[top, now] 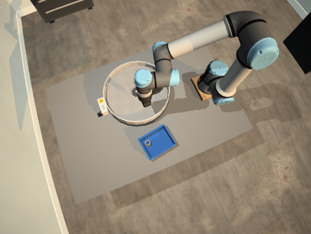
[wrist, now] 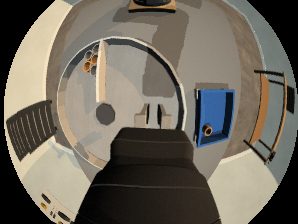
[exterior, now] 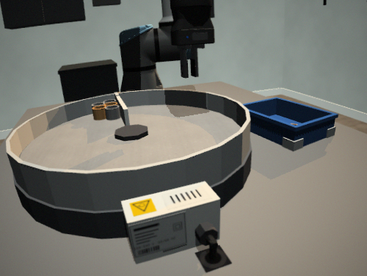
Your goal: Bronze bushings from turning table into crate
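My gripper (exterior: 189, 74) (wrist: 153, 110) is partly open and empty, high above the turning table (top: 121, 99) (exterior: 176, 147) (wrist: 130, 75), on the crate's side of the hub; the arm hides its fingertips in the top view. One bronze bushing (top: 145, 144) (wrist: 204, 131) stands in a corner of the blue crate (top: 162, 143) (exterior: 264, 126) (wrist: 215, 105). On the turning table, beside the divider, two bronze bushings (exterior: 98, 113) (wrist: 87, 67) stand tightly clustered with three steel bushings (exterior: 113, 113) (wrist: 93, 71). The arm hides this cluster in the top view.
A raised wall rings the turning table. A pale divider (exterior: 123, 111) (wrist: 101, 75) stands upright near a dark round hub (exterior: 131, 132) (wrist: 105, 114). A white control box (top: 102, 106) (exterior: 172, 216) sits against the table's outside. The crate is beside the ring.
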`<state>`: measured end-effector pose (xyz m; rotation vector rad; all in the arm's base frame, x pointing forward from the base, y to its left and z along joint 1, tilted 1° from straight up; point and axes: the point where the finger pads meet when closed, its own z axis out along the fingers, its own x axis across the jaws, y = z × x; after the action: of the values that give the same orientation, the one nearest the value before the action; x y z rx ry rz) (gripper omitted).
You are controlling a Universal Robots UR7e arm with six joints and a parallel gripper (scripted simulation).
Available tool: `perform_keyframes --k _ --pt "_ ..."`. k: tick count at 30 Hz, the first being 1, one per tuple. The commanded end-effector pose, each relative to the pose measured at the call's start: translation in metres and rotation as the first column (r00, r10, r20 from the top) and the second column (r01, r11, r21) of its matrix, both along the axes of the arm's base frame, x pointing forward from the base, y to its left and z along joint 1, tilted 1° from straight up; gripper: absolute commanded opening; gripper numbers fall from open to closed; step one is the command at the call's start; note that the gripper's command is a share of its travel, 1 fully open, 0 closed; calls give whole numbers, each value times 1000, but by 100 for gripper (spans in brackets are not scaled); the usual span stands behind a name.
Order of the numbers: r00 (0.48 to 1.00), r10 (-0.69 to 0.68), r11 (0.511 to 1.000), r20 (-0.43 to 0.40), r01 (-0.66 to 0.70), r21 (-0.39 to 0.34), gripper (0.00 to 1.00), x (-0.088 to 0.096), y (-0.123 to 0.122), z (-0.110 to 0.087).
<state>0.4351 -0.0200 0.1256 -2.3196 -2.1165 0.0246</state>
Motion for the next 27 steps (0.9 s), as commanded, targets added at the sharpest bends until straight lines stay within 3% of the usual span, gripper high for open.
perform_keyframes --k 1,5,10,22,27 --pt "1000 1 1000 3 -1 1 40 -2 -3 1" --pt "1000 1 1000 3 -1 1 40 -2 -3 1" --pt "1000 1 1000 2 -1 0 40 -30 -47 -1" --pt "1000 1 1000 2 -1 0 40 -30 -47 -1" --pt "1000 0 1000 2 0 0 40 -58 -91 -3"
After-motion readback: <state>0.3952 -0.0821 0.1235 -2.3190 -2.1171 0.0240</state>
